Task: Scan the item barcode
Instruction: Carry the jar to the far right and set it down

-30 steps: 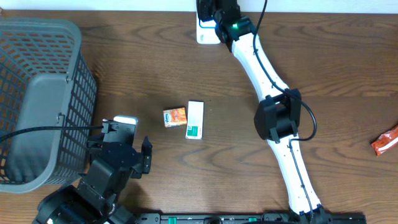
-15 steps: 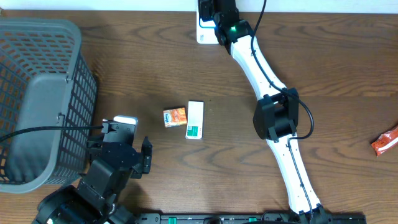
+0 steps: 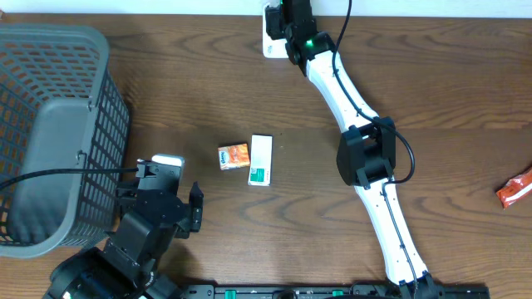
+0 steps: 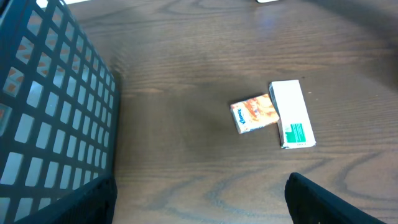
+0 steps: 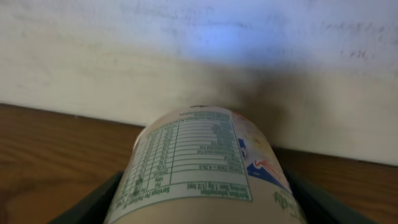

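Since a second ago, the right arm has come down a little at the far edge of the dark wooden surface [image 3: 432, 91], carrying its gripper with it; nothing else has shifted.

We see the white cylindrical container [image 5: 205, 155], printed with a table of small text and a blue and red logo, lying sideways in the right gripper [image 5: 205, 208]. The dark fingers press on either side of it, so the gripper is clamped on the container. Just past it stands a pale wall [image 5: 186, 50], where the surface ends. From overhead, a white object [image 3: 271, 46] shows just to the left of that gripper, partly covered by it; we cannot tell whether it is the same container.

Well away from the right gripper, towards the middle of the surface, an orange tissue pack [image 3: 233, 155] lies touching a white and green carton [image 3: 260, 159]. Both lie ahead of the left gripper [image 4: 199, 186], whose fingers are spread wide with nothing between them. A grey plastic mesh basket [image 3: 50, 124] stands just to the left of that gripper. An orange-red wrapper [image 3: 515, 189] lies far to the right, at the edge of the overhead view.
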Robot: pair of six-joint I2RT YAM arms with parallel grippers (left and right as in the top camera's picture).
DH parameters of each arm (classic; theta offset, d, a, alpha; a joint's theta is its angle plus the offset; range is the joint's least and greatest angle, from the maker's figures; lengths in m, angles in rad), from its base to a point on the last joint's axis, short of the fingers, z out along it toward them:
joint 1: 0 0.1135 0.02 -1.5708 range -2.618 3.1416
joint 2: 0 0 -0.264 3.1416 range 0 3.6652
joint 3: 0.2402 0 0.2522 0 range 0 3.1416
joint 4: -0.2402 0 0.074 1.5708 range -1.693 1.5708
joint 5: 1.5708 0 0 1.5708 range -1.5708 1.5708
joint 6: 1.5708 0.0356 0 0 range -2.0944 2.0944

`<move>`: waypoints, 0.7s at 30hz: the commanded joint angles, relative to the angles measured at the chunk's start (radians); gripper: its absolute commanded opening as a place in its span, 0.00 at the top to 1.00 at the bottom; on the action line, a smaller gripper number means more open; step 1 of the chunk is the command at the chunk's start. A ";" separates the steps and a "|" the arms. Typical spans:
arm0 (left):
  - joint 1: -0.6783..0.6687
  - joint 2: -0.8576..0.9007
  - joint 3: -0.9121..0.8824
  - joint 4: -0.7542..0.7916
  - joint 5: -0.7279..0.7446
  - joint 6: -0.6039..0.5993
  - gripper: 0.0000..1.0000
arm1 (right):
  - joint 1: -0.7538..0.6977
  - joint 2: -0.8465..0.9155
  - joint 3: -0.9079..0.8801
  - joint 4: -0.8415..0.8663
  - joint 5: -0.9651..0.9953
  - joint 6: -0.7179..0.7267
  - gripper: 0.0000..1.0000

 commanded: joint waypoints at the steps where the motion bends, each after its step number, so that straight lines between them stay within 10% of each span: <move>1: -0.003 -0.001 -0.003 -0.003 -0.013 -0.005 0.15 | -0.002 -0.109 0.013 -0.085 0.014 0.018 0.36; 21: -0.003 -0.001 -0.003 -0.003 -0.013 -0.005 0.15 | -0.426 -0.386 0.006 -1.109 0.183 0.139 0.34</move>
